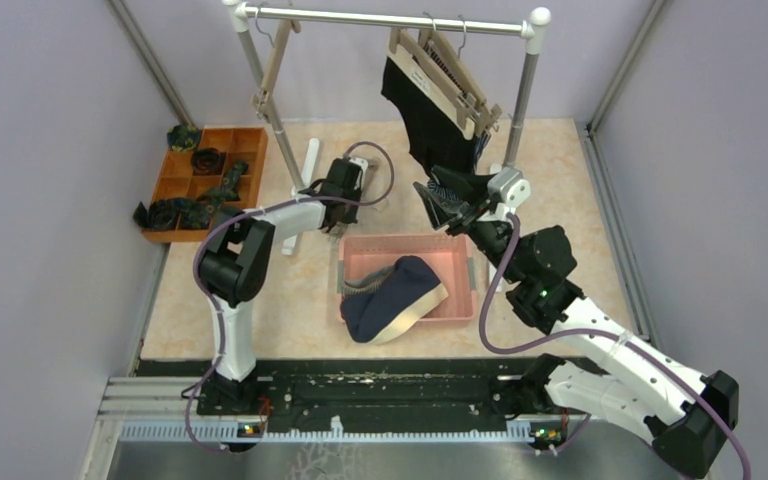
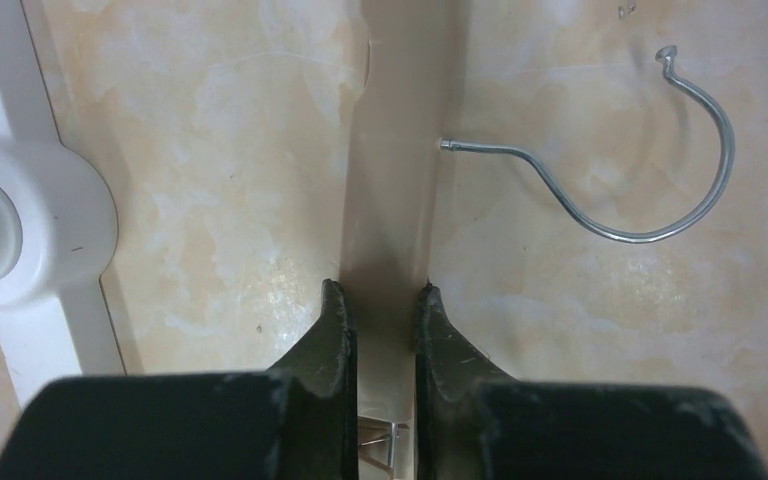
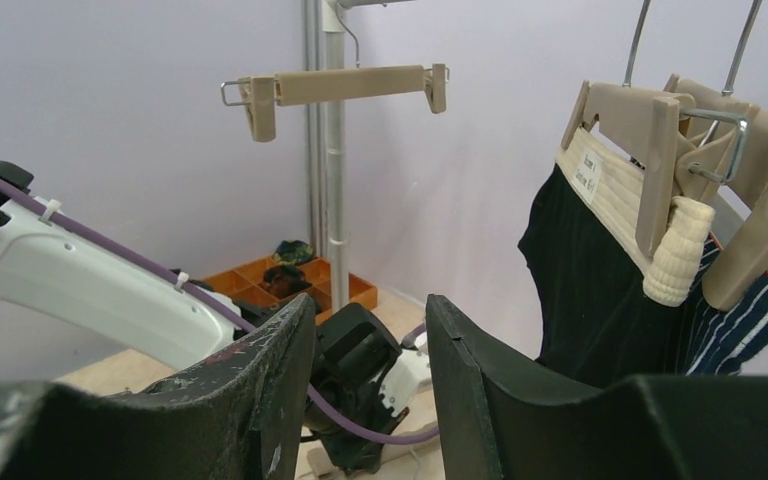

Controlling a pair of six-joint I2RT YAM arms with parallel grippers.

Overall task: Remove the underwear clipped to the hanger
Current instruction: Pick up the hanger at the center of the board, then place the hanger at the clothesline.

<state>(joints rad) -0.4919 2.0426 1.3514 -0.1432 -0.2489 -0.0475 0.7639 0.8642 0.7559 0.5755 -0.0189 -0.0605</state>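
Navy boxers w/ beige waistband, pink basket

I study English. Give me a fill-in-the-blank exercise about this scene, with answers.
The navy underwear lies in the pink ___.
The left gripper is shut on a beige ___ with a metal hook.
The right gripper is ___, holding nothing.
Answers: basket; hanger; open.
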